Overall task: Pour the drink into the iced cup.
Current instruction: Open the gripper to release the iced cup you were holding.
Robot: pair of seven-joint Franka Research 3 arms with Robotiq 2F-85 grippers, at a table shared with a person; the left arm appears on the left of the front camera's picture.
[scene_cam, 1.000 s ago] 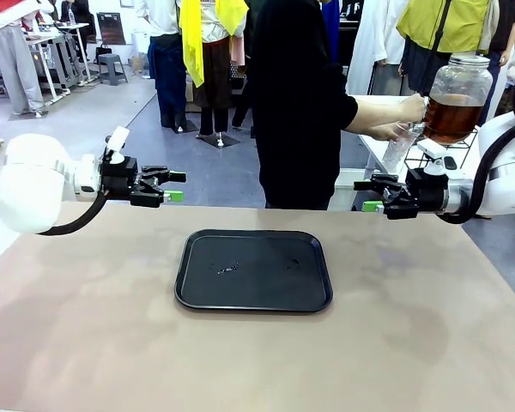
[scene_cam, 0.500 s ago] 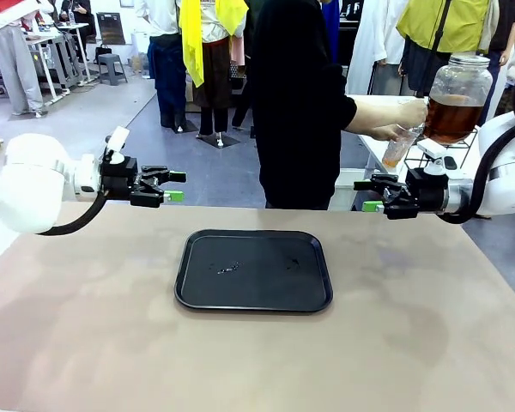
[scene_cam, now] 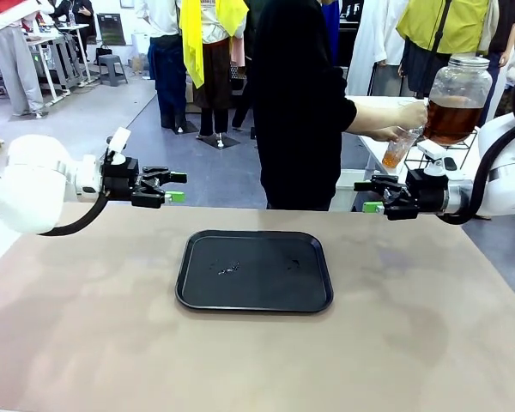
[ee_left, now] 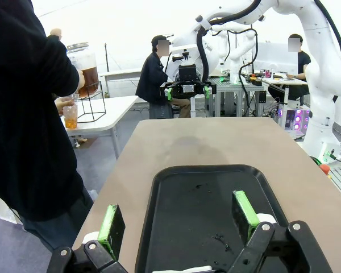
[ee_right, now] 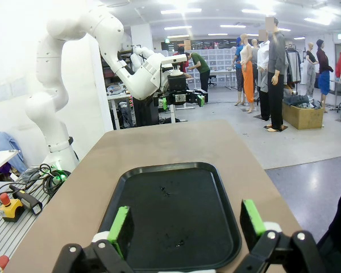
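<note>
The drink is amber liquid in a large glass dispenser jar (scene_cam: 457,97) on a side table at the far right; the jar (ee_left: 84,71) also shows in the left wrist view. A person in black holds a clear iced cup (scene_cam: 399,146) under the jar's spigot, with amber liquid in its lower part. The same cup (ee_left: 71,115) appears in the left wrist view. My left gripper (scene_cam: 177,187) hovers open over the table's far left edge. My right gripper (scene_cam: 366,196) hovers open over the far right edge, below the cup. Both are empty.
A black tray (scene_cam: 254,270) lies bare in the middle of the brown table (scene_cam: 112,343), seen also as tray (ee_left: 182,187) and tray (ee_right: 170,199). The jar rests on a wire stand (scene_cam: 451,154) on a white side table.
The cup under the spigot has gained amber liquid. Both arms have stayed in place.
</note>
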